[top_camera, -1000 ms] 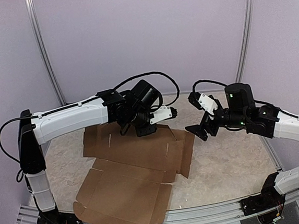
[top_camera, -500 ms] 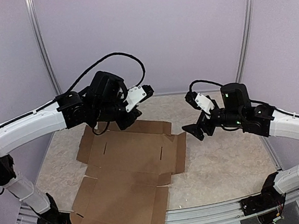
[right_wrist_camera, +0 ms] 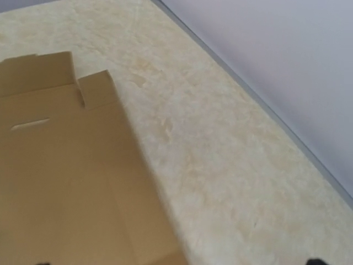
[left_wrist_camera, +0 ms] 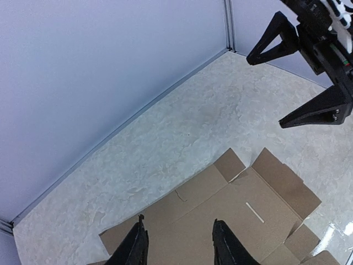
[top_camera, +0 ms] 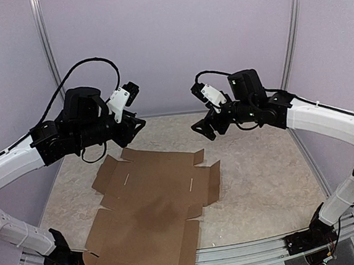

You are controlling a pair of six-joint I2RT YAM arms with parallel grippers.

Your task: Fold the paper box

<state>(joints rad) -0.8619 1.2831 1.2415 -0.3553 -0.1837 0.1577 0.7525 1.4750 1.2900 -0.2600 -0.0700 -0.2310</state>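
The box (top_camera: 151,197) is found lying unfolded on the table (top_camera: 262,181). The left gripper (left_wrist_camera: 177,221) and right gripper (top_camera: 203,130) are held spread above its far edge, untouching. It is judged that a flap should be taken by its free edge and turned up squarely along the crease.

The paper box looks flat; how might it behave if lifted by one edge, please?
The paper box is a wide, thin sheet, so probably light. Its creases would likely hinge and droop. Flat on the table, it may slide when pushed.
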